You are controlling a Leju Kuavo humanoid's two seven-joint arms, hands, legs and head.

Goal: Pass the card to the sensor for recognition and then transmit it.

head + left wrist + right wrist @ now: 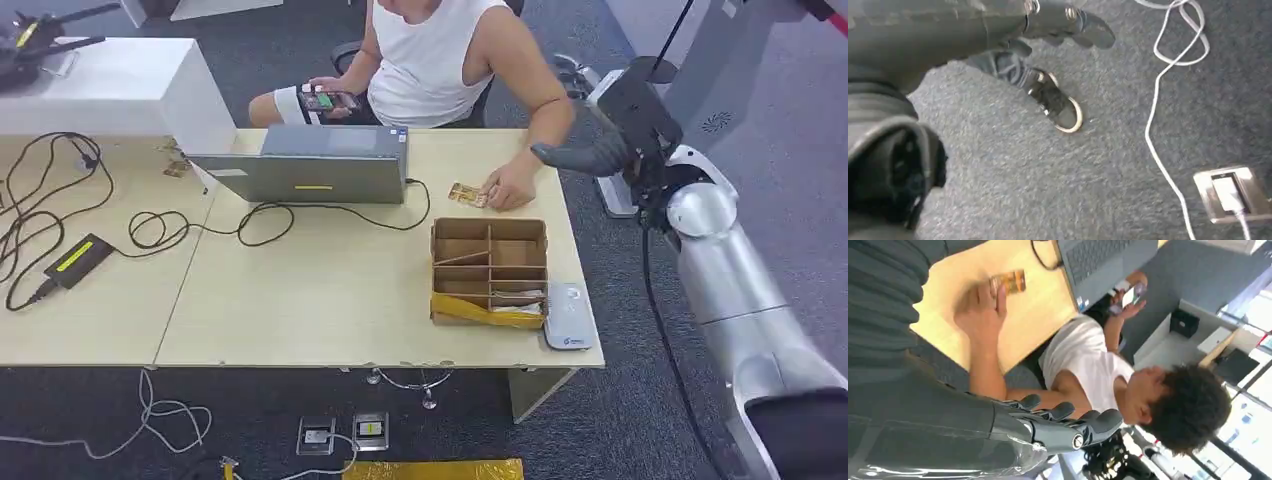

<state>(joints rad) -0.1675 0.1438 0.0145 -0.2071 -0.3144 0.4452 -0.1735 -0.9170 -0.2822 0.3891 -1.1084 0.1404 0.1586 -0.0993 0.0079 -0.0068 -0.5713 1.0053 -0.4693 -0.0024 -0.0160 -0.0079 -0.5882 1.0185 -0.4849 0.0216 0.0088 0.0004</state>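
The card (466,194) lies flat on the tabletop (330,290), just beyond the far wall of a cardboard divider box (489,271), with the person's hand (510,186) resting on its right end. In the right wrist view the same card (1009,281) shows at the person's fingertips, near the tabletop's far edge. The person sits at that far edge and holds a phone (328,101) in the other hand.

The right hand (590,152) hangs in the air off the tabletop's right edge, level with the far corner; its fingers are stretched out and held a little apart, with nothing in them, pointing toward the person's forearm and well apart from the card. The right wrist view shows those fingers (1068,415) straight and empty.

The left hand (1048,55) hangs over the grey carpet floor (1013,180), fingers loosely extended and holding nothing, near a white cable (1160,100) and a floor socket (1230,192).

A white card reader (568,316) sits at the tabletop's front right corner, touching the box's right side. An open laptop (315,165) stands left of the card, and a broad bare stretch of tabletop lies between the laptop and the front edge. Black cables (60,200) and a power adapter (77,259) occupy the left part.
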